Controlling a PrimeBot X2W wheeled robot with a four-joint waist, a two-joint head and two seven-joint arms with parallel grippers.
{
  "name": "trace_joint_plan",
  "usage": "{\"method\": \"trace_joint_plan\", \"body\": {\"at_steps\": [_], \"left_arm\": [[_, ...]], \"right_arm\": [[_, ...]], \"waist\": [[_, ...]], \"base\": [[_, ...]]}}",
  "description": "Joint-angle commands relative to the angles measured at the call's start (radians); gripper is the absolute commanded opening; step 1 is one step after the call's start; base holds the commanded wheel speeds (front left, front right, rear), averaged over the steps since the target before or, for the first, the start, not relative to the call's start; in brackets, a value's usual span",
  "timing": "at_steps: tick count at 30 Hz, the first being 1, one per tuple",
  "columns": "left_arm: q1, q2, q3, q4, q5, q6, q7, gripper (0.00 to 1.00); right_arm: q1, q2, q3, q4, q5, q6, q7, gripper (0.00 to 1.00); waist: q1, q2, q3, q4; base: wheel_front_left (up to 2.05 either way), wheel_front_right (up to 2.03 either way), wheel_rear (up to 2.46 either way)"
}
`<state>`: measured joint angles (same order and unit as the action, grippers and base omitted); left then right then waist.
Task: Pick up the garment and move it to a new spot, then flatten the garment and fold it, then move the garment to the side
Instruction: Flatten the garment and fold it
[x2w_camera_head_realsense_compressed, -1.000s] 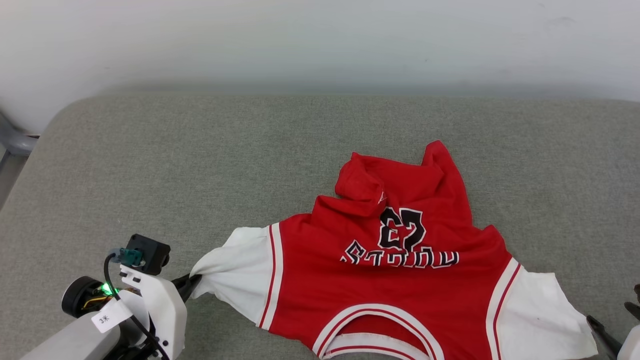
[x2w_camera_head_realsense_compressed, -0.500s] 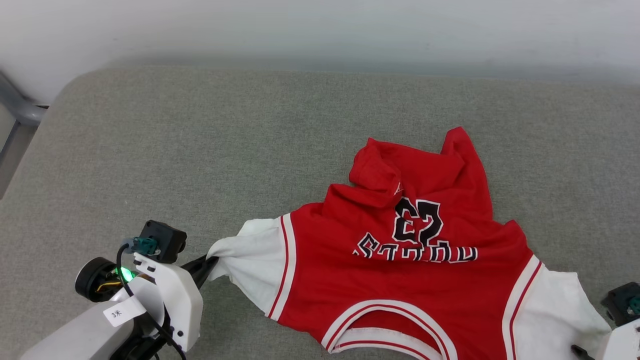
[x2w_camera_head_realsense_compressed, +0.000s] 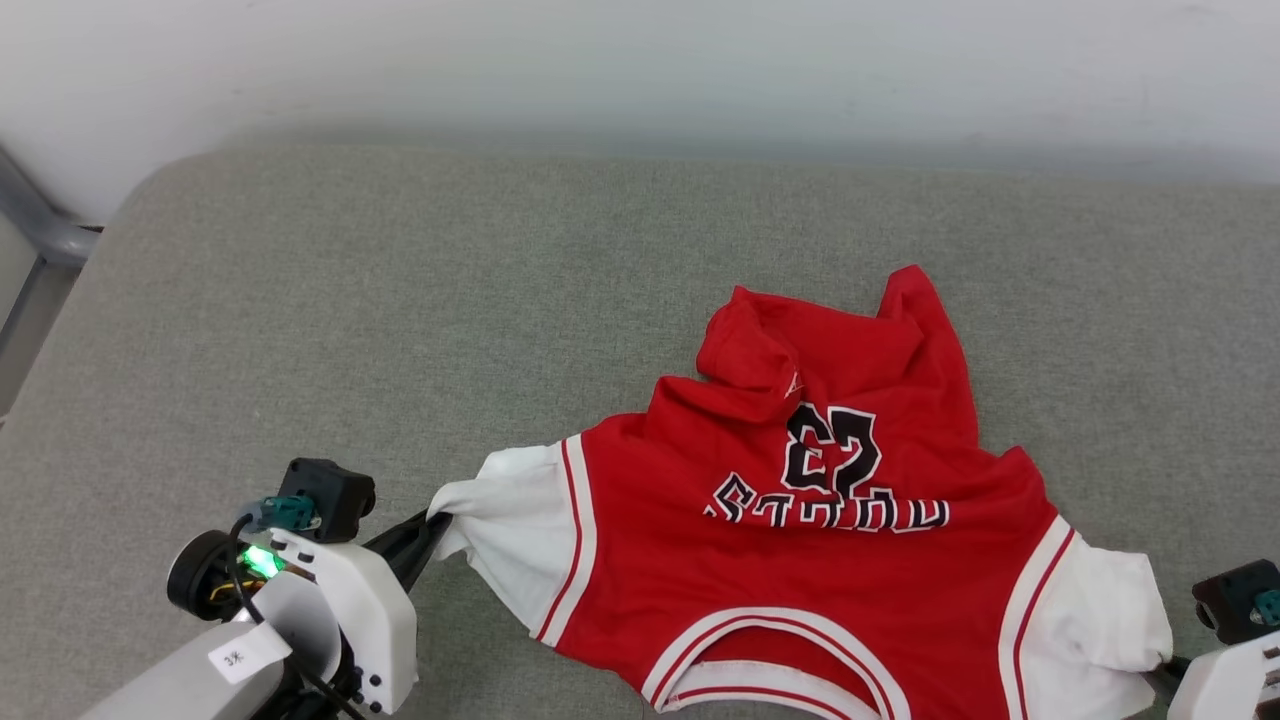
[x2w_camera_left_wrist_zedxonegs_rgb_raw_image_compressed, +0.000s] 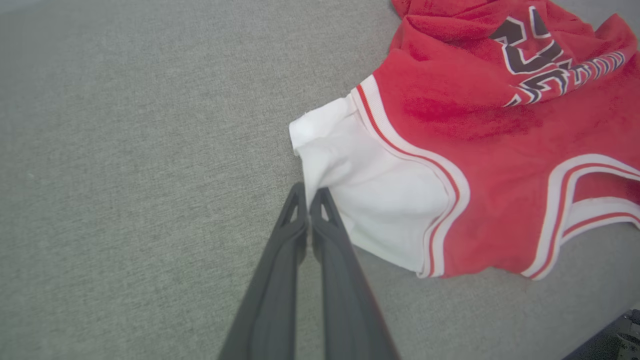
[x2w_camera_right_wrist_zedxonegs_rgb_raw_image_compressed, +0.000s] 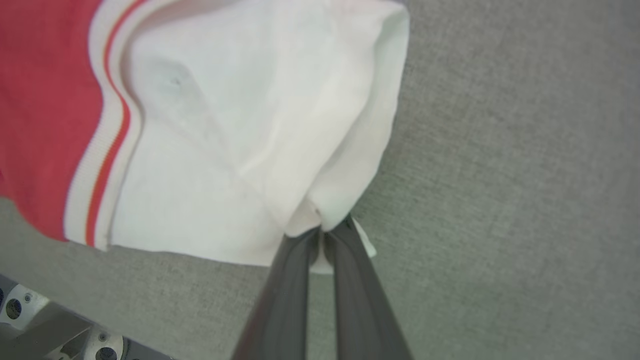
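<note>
The garment (x2w_camera_head_realsense_compressed: 800, 560) is a red jersey with white sleeves, lying chest up on the grey surface (x2w_camera_head_realsense_compressed: 450, 300), its number and lettering upside down to me and its far hem bunched. My left gripper (x2w_camera_head_realsense_compressed: 432, 522) is shut on the edge of the white sleeve (x2w_camera_left_wrist_zedxonegs_rgb_raw_image_compressed: 370, 185) at the left; the left wrist view shows its fingers (x2w_camera_left_wrist_zedxonegs_rgb_raw_image_compressed: 280, 280) pinched together at the cloth. My right gripper (x2w_camera_right_wrist_zedxonegs_rgb_raw_image_compressed: 322, 232) is shut on the edge of the other white sleeve (x2w_camera_right_wrist_zedxonegs_rgb_raw_image_compressed: 240, 140), which is pulled into a fold; in the head view this sleeve (x2w_camera_head_realsense_compressed: 1110, 620) lies at the lower right.
A pale wall (x2w_camera_head_realsense_compressed: 640, 70) runs behind the grey padded surface. A grey metal frame (x2w_camera_head_realsense_compressed: 35, 235) stands off its left corner. The surface's near edge and some robot hardware (x2w_camera_right_wrist_zedxonegs_rgb_raw_image_compressed: 45, 330) show at the bottom left of the right wrist view.
The right gripper has shut on the right sleeve's edge, and that sleeve has bunched. The head camera has shifted a little. The left gripper still holds the left sleeve.
</note>
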<state>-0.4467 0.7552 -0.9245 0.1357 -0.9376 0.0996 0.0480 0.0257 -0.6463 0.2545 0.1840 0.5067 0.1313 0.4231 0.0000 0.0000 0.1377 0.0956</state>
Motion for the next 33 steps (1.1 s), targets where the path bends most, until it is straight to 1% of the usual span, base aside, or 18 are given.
{"method": "trace_joint_plan", "body": {"at_steps": [1, 6, 10, 11, 14, 17, 18, 19, 22, 26, 29, 33], "left_arm": [[0.015, -0.001, 0.008, -0.004, -0.002, 0.007, -0.015, 0.00], [0.080, 0.029, 0.032, -0.073, -0.008, 0.039, -0.098, 0.00], [0.102, 0.057, 0.070, -0.170, -0.017, 0.063, -0.144, 0.00], [0.094, 0.065, 0.080, -0.197, -0.017, 0.068, -0.153, 0.00], [0.055, 0.074, 0.111, -0.262, -0.009, 0.077, -0.170, 0.00], [0.001, 0.080, 0.145, -0.314, 0.006, 0.079, -0.185, 0.00], [-0.021, 0.080, 0.158, -0.327, 0.012, 0.078, -0.188, 0.00], [-0.046, 0.077, 0.170, -0.342, 0.018, 0.082, -0.192, 0.00], [-0.133, 0.066, 0.209, -0.385, 0.036, 0.084, -0.191, 0.00], [-0.264, 0.055, 0.258, -0.410, 0.054, 0.069, -0.184, 0.00], [-0.363, 0.025, 0.273, -0.396, 0.062, 0.051, -0.164, 0.00], [-0.491, -0.032, 0.289, -0.333, 0.058, 0.029, -0.145, 0.00]], "right_arm": [[-0.004, 0.010, -0.004, -0.013, 0.003, -0.001, -0.014, 0.00], [0.024, 0.017, -0.038, -0.136, 0.007, -0.001, -0.051, 0.00], [0.052, 0.046, -0.118, -0.250, 0.008, -0.001, -0.053, 0.00], [0.054, 0.062, -0.145, -0.280, 0.019, -0.001, -0.052, 0.00], [0.044, 0.074, -0.212, -0.361, 0.012, -0.001, -0.049, 0.00], [0.020, 0.101, -0.274, -0.435, 0.060, -0.001, -0.040, 0.00], [0.008, 0.096, -0.293, -0.455, 0.061, -0.001, -0.034, 0.00], [-0.006, 0.079, -0.313, -0.475, 0.053, -0.001, -0.029, 0.00], [-0.058, 0.068, -0.351, -0.520, 0.066, -0.001, -0.011, 0.00], [-0.177, 0.040, -0.373, -0.564, 0.078, -0.001, 0.001, 0.00], [-0.294, 0.035, -0.377, -0.572, 0.101, -0.001, 0.000, 0.00], [-0.475, 0.044, -0.360, -0.539, 0.125, -0.001, -0.012, 0.00]], "waist": [[0.0000, 0.0000, -0.019, -0.006], [0.0000, 0.0000, -0.074, -0.029], [0.0000, 0.0000, -0.099, -0.031], [0.0000, 0.0000, -0.103, -0.031], [0.0000, 0.0000, -0.111, -0.028], [0.0000, 0.0000, -0.116, -0.025], [0.0000, 0.0000, -0.117, -0.024], [0.0000, 0.0000, -0.117, -0.023], [0.0000, 0.0000, -0.113, -0.022], [0.0000, 0.0000, -0.093, -0.023], [0.0000, 0.0000, -0.069, -0.024], [0.0000, 0.0000, -0.015, -0.029]], "base": [[0.00, 0.00, 0.00], [0.00, 0.00, 0.00], [0.00, 0.00, 0.00], [0.00, 0.00, 0.00], [0.00, 0.00, 0.00], [0.00, 0.00, 0.00], [0.00, 0.00, 0.00], [0.00, 0.00, 0.00], [0.00, 0.00, 0.00], [0.00, 0.00, 0.00], [0.00, 0.00, 0.00], [0.00, 0.00, 0.00]]}}
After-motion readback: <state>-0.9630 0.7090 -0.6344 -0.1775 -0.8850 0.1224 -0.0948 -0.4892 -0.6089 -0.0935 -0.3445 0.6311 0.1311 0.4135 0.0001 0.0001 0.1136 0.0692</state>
